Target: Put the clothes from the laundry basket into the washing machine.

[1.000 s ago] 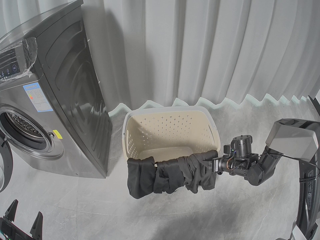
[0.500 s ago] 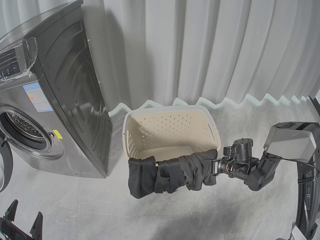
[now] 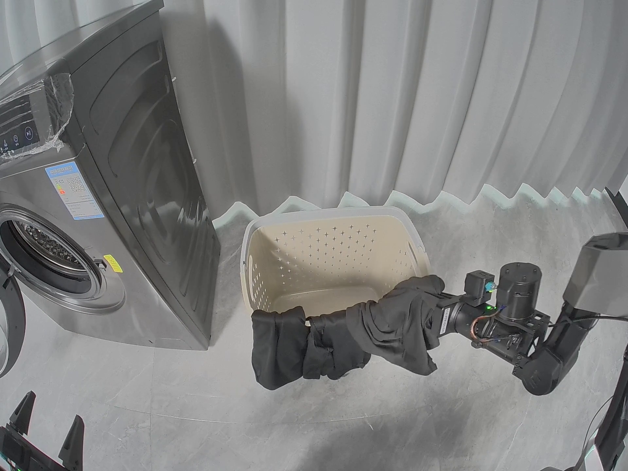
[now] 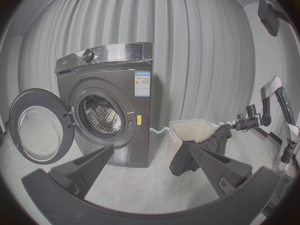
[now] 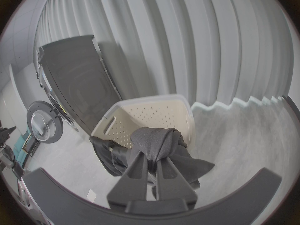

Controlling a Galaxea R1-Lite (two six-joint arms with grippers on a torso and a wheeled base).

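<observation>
Dark cloth hangs over the near rim of the basket in the head view, one end held up by the right gripper. Left wrist view: the washer door is open, and the left gripper has its jaws wide apart, holding nothing. Right wrist view: the jaws pinch the cloth.

From the head I look forward and down over the floor, with the washing machine at left and the laundry basket in the middle before the white curtain. My left wrist camera sits low and well back, facing the machine's open drum. My right wrist camera sits close at the basket's right, looking left across it. All three share machine, basket and the dark garment on its near rim.
</observation>
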